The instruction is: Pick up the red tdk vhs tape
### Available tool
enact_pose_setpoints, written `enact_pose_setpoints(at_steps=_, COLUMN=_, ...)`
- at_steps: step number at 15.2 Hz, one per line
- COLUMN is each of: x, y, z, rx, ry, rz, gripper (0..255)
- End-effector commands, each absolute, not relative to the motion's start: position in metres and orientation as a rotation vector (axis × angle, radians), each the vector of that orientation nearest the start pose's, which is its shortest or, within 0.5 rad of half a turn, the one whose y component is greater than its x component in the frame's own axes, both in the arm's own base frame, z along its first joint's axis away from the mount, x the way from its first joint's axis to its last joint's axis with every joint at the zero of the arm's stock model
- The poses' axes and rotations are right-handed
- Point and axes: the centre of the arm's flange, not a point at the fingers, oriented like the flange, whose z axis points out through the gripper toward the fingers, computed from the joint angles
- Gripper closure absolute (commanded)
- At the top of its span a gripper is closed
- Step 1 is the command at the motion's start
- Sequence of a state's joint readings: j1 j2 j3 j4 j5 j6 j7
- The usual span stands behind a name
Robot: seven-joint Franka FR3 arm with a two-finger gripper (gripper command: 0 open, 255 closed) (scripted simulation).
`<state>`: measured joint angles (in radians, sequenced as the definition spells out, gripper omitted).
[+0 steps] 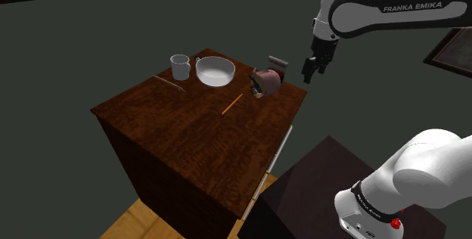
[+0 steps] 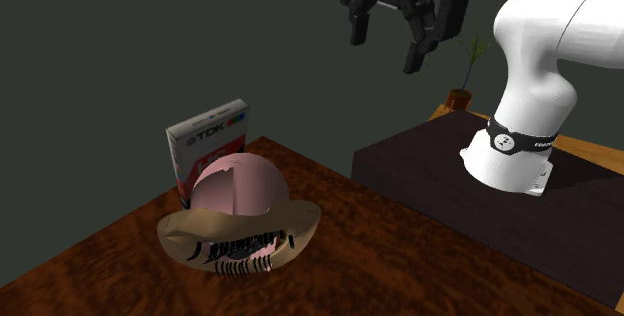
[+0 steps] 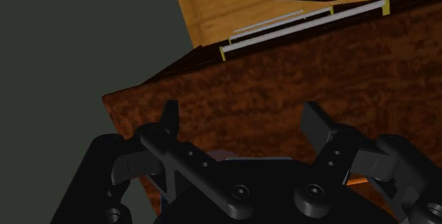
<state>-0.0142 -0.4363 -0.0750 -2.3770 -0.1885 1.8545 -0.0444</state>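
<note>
The TDK VHS tape (image 2: 207, 147) stands upright near the table's corner, its sleeve white on top and red lower down; in the shoulder view the tape (image 1: 277, 63) is a small dark box behind a hat. My black gripper (image 1: 313, 69) hangs in the air off the table's edge, to the right of the tape in the shoulder view and well above it. In the second exterior view the gripper (image 2: 385, 44) is open and empty, up and to the right of the tape. The wrist view has the open gripper (image 3: 241, 120) over the brown table top (image 3: 297, 66).
A pink and tan cowboy hat (image 2: 238, 222) lies right in front of the tape. A white bowl (image 1: 215, 71), a white mug (image 1: 179, 66), an orange pencil (image 1: 232, 103) and a thin stick (image 1: 169, 83) lie on the table. The dark stand (image 1: 318, 181) is beside the table.
</note>
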Motion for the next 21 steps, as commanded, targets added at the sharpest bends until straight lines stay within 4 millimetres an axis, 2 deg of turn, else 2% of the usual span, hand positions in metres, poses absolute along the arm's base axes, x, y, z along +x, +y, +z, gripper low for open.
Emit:
enact_pose_setpoints(at_steps=1, x=0.426, y=-0.059, z=0.47, rx=-3.309, ry=-0.075, rz=0.118, gripper=0)
enact_pose_setpoints(at_steps=13, x=0.546, y=-0.096, z=0.443, rx=-3.467, ry=-0.285, rz=-0.107, gripper=0)
enact_pose_setpoints(at_steps=21, x=0.546, y=-0.096, z=0.403, rx=-3.467, ry=-0.285, rz=-0.107, gripper=0)
